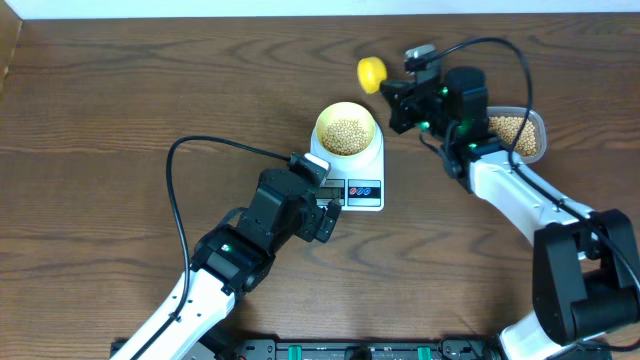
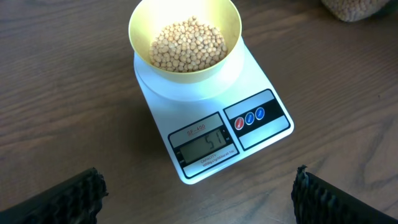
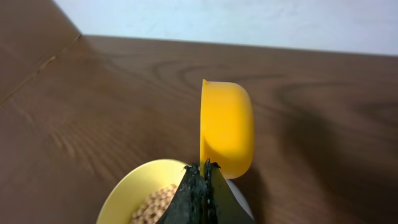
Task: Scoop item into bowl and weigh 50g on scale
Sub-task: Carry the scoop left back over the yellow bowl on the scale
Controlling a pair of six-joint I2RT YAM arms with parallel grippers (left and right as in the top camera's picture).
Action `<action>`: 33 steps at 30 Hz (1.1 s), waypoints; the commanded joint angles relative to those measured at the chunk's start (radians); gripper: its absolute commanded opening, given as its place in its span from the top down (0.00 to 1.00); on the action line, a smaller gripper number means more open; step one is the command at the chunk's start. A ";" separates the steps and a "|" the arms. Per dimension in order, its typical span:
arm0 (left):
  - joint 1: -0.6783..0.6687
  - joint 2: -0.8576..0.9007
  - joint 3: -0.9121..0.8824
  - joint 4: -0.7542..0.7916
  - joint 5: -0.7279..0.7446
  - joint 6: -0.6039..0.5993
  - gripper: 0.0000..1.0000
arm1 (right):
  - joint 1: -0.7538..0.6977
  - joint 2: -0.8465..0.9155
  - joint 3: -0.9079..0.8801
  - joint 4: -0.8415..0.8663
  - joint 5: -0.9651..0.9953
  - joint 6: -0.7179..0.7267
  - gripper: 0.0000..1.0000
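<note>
Weigh check: the bowl [image 2: 140,25] of beans [image 2: 188,45] sits on the scale [image 2: 264,78], near target.
My left tool [image 1: 326,216] hangs wide apart just before the scale, whose display [image 2: 205,144] seems to read 51. My right tool [image 3: 202,186] is clamped on the yellow spoon [image 3: 227,127], tipped sideways near the bowl's far rim. I'd stop scooping and park the spoon on the table [image 1: 120,90].

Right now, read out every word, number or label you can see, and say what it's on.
"51": on the display of the scale.
"SF-400", faint: on the label just above the display.
Small print under the display: too small to read.
Symbols on the round buttons: too blurred to read.
Bowl and spoon: no writing visible.
</note>
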 commanded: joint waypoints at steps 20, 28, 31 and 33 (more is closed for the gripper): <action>0.004 0.002 0.002 0.001 -0.011 -0.016 0.02 | 0.049 0.005 0.002 -0.039 -0.144 0.043 0.99; 0.004 0.002 0.002 0.001 -0.011 -0.016 0.02 | 0.049 0.004 0.024 -0.061 -0.177 0.101 0.99; 0.004 0.002 0.002 0.001 -0.011 -0.016 0.02 | 0.049 0.004 0.073 -0.135 -0.178 0.091 0.99; 0.004 0.002 0.002 0.001 -0.011 -0.016 0.02 | 0.049 0.004 0.115 -0.214 -0.178 0.062 0.99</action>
